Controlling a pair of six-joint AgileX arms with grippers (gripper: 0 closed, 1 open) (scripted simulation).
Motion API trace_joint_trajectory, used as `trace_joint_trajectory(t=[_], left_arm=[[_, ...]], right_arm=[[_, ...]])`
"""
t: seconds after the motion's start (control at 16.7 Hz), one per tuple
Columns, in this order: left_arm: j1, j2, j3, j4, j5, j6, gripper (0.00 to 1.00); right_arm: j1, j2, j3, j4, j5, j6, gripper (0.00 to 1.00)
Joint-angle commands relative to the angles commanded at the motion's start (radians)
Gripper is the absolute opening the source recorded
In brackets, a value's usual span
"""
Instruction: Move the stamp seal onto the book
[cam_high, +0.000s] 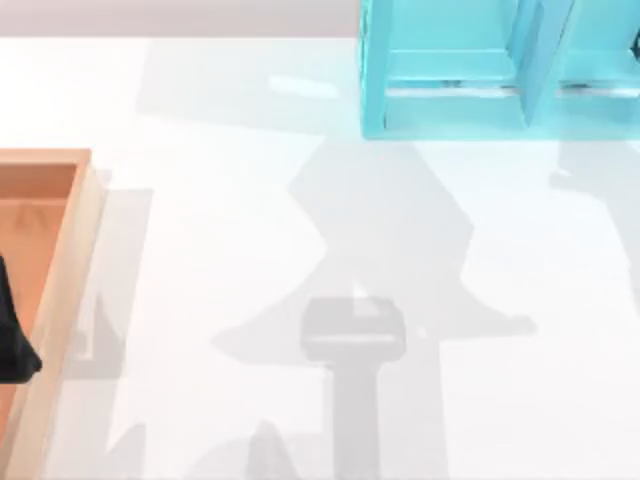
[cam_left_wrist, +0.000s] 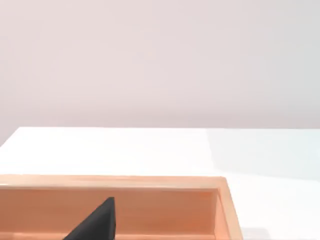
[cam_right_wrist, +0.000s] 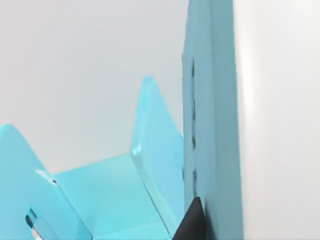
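Note:
The stamp seal is out of view. A black part of my left gripper (cam_high: 14, 335) hangs over the wooden tray (cam_high: 62, 290) at the table's left edge. In the left wrist view the left gripper (cam_left_wrist: 97, 224) is a dark wedge inside the tray (cam_left_wrist: 150, 182). My right gripper (cam_right_wrist: 192, 223) is close against the book. In the top view a small dark fleck sits at the far right edge by the shelf.
The light wooden tray has raised walls and lies along the left side. The turquoise shelf unit (cam_high: 450, 110) stands at the back right with upright dividers. Grey arm shadows fall across the middle of the white table (cam_high: 220, 250).

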Motion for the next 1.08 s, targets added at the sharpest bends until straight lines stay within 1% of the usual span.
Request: trace_joint_trajectory(t=[0.12,0.3,0.48,0.78,0.96,1.08], left_arm=[[0.0,0.0,0.0,0.0,0.0,0.0,1.0],[0.0,0.0,0.0,0.0,0.0,0.0,1.0],[0.0,0.0,0.0,0.0,0.0,0.0,1.0],[0.0,0.0,0.0,0.0,0.0,0.0,1.0],[0.0,0.0,0.0,0.0,0.0,0.0,1.0],[0.0,0.0,0.0,0.0,0.0,0.0,1.0]], right_arm=[[0.068,0.029,0.027,0.025,0.053,-0.073,0.0],[0.222,0.105,0.072,0.069,0.169,-0.258,0.0],[0.421,0.214,0.115,0.11,0.311,-0.502,0.0],[0.756,0.431,0.172,0.163,0.566,-0.958,0.0],[0.922,0.559,0.191,0.184,0.707,-1.215,0.0],[1.014,0.631,0.206,0.199,0.79,-1.349,0.0]])
